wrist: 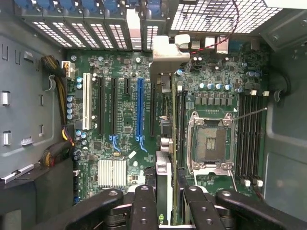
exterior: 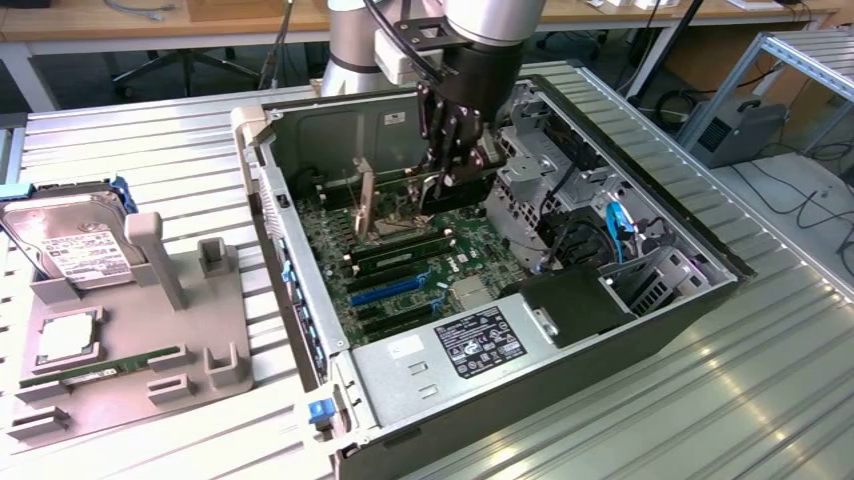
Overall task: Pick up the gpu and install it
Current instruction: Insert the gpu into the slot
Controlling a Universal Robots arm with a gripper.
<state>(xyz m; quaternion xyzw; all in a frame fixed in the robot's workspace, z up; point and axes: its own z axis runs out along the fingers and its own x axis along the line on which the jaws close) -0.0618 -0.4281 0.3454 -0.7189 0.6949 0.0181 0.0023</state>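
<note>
1. We see a ribbed metal table with an open computer case standing near its middle.
2. The motherboard lies flat inside the case.
3. The end effector reaches down into the case, its fingers closed narrowly on the gpu.
4. The gpu stands on edge over the motherboard, between the blue slot and the CPU socket. We cannot tell whether it is seated.
</note>
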